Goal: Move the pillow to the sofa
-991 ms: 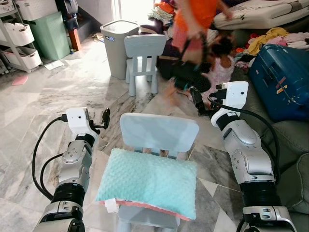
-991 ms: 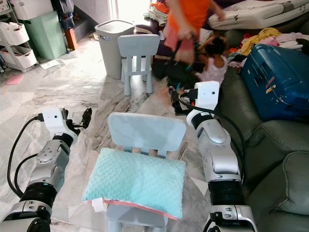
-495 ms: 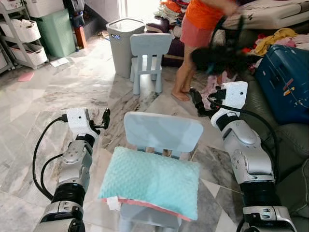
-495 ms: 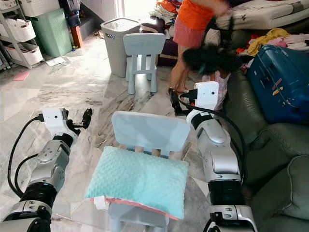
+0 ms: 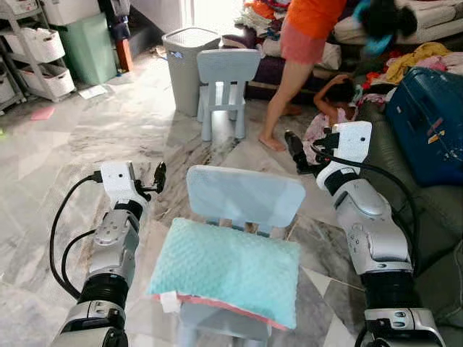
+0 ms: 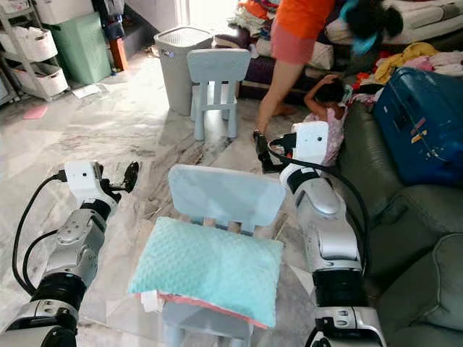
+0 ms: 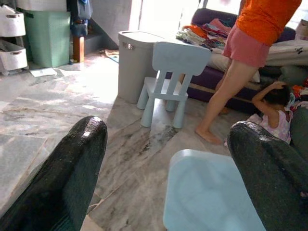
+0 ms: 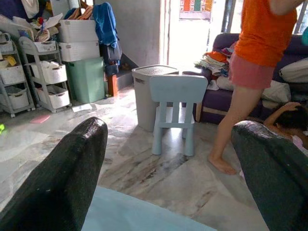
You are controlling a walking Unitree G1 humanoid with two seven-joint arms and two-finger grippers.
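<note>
Resting on the seat of a small light-blue chair, the teal pillow covers the seat in front of the backrest. The left gripper hovers just left of the chair's backrest, the right gripper beyond its right corner; both have their fingers spread wide and hold nothing. Right of the chair is the grey-green sofa, with a blue suitcase on it. Beyond the chair stand a second light-blue chair and a grey bin. A person in orange stands past the chair, a child crouching beside the sofa.
</note>
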